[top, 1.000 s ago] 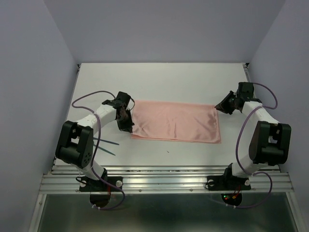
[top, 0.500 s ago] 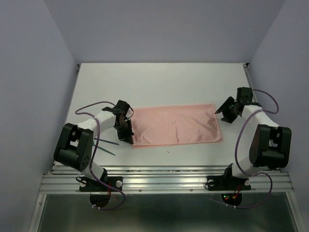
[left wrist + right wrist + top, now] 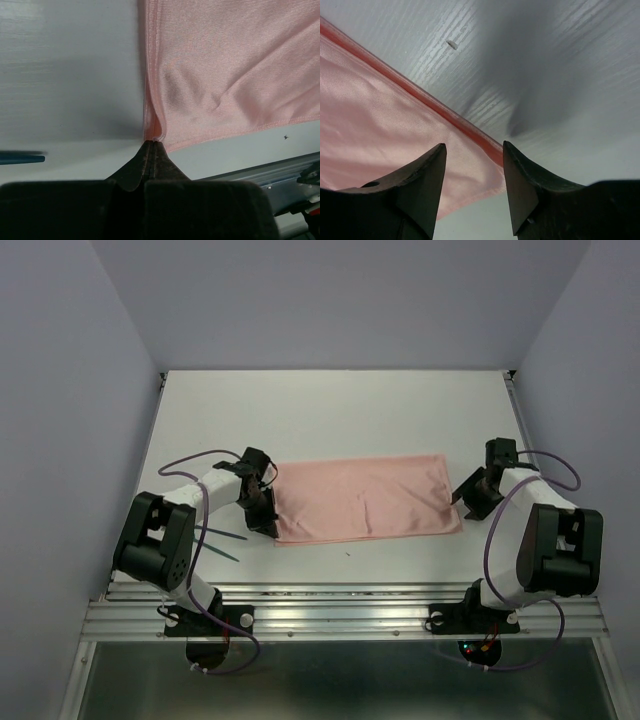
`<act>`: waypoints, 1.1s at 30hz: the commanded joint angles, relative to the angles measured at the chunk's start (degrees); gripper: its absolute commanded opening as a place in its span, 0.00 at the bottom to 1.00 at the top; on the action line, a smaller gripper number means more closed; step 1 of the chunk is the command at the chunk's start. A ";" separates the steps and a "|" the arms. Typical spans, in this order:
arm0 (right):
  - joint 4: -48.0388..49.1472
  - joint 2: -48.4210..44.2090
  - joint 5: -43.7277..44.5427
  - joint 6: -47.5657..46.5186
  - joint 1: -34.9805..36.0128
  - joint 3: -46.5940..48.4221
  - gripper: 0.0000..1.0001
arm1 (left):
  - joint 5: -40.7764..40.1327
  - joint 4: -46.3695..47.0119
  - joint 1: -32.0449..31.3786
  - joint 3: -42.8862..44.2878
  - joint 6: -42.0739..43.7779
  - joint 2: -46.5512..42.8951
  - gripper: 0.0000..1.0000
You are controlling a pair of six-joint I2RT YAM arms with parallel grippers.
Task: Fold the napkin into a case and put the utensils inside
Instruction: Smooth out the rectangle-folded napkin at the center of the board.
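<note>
Top external cam had the thin salmon-pink cloth napkin [image 3: 365,508] lying flat as a wide, doubled-over rectangle in the middle of the white tabletop [image 3: 330,410]. My left gripper [image 3: 266,526] was clamped tight on its 8 o'clock corner, with the fabric puckered at the tips. My right gripper [image 3: 467,502] sat at the 4 o'clock corner, jaws apart and holding nothing. The slim teal-green plastic utensils [image 3: 222,540] lay at 8 o'clock from the napkin, beside my left arm.
</note>
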 commanded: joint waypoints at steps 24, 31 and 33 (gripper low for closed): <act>8.64 -4.69 -8.05 -3.13 7.69 5.70 0.43 | 1.70 5.51 -1.33 24.27 1.49 8.42 0.55; 10.68 1.20 -5.52 -4.00 12.11 9.31 0.18 | -0.93 7.81 -1.42 24.73 -0.62 13.00 0.52; 10.51 2.52 -3.75 -4.79 12.11 10.02 0.13 | -2.07 7.73 -1.42 24.11 -0.62 13.53 0.52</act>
